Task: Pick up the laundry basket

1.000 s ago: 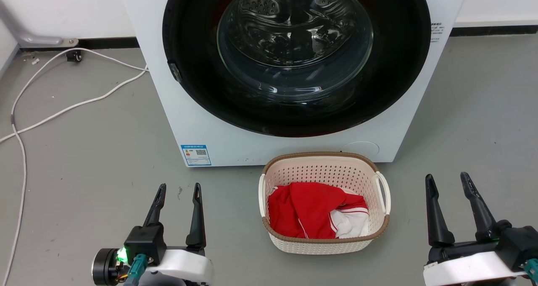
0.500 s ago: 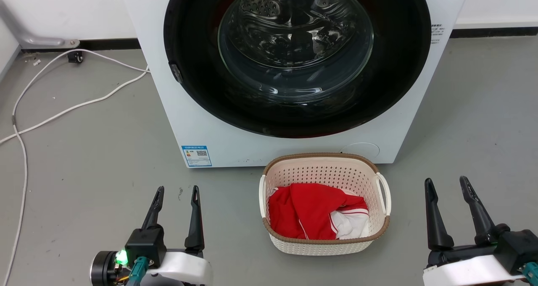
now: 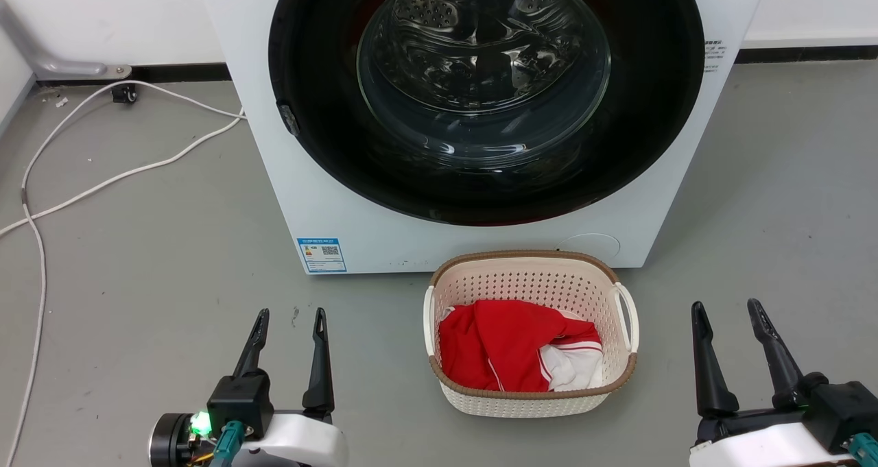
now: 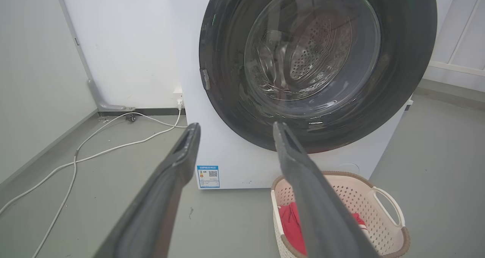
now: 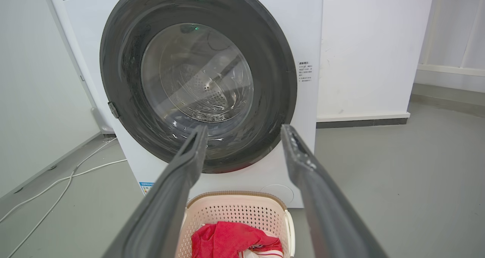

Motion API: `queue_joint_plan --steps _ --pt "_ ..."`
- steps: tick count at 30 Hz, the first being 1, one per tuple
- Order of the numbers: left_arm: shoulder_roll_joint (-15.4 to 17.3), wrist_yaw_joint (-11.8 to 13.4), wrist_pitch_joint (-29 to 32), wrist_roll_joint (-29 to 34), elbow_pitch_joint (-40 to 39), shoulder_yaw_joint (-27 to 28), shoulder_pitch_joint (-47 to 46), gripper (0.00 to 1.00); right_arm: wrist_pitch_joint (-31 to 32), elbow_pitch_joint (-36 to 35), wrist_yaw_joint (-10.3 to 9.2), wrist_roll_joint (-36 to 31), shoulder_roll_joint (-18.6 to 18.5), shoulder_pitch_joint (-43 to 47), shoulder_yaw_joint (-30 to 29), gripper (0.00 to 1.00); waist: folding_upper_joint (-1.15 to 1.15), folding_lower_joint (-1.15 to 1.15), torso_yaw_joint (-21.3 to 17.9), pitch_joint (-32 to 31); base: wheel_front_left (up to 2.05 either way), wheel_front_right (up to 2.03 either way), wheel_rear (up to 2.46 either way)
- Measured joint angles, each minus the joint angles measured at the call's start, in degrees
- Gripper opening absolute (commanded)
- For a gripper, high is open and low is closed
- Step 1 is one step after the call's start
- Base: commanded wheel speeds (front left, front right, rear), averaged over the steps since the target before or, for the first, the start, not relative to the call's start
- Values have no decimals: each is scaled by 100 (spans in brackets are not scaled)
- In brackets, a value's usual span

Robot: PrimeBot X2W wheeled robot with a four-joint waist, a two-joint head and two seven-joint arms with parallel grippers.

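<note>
Handles are your narrow target, and both arms sit well short of them. The laundry basket (image 3: 528, 285) rests on the grey floor (image 3: 171, 282) at the lower centre of the head view. Its far end is just in front of the washing machine (image 3: 329, 199), and a red garment (image 3: 501, 347) is bunched inside. Your left gripper (image 3: 291, 311) hangs at the lower left, fingers spread and empty. Your right gripper (image 3: 726, 304) hangs at the lower right, likewise spread and holding nothing. Each is well apart from the basket's side.

Watch several things, as I judge it:

- **Missed handle:** The side handles, left (image 3: 428, 319) and right (image 3: 625, 315), are thin white loops lying close against the wall. A finger that comes in too high or too wide would slide over the brown rim (image 3: 528, 253) and shove the light basket sideways instead of catching it.
- **Uneven grip or lift:** Closing on one side before the other would likely tip the basket and spill the garment. Lifting with one arm higher than the other would do the same.
- **Washer behind:** The washer's front stands close behind, so a forward push could jam the basket against it.
- **Soft plastic:** The perforated plastic may flex under a hard squeeze.
</note>
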Motion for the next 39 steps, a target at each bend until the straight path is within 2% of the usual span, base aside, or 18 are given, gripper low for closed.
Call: queue_joint_plan --steps 13,21,33,39 --pt "0 8 0 31 64 -9 -1 100 0 35 0 -9 0 3 -2 100 0 0 -11 57 0 0 0" --pt "2 -261 -1 126 368 -135 -417 100 -1 298 0 -93 -1 -221 -325 100 0 0 -31 289 0 0 0" --pt "0 -630 0 131 1706 -312 -1800 100 0 1051 1 -571 -3 -1189 -604 100 0 0 -182 1211 0 0 0" --pt "8 -831 0 212 2800 -467 -2984 100 0 1774 1 -955 -3 -2264 -647 100 0 2 -344 2126 0 0 0"
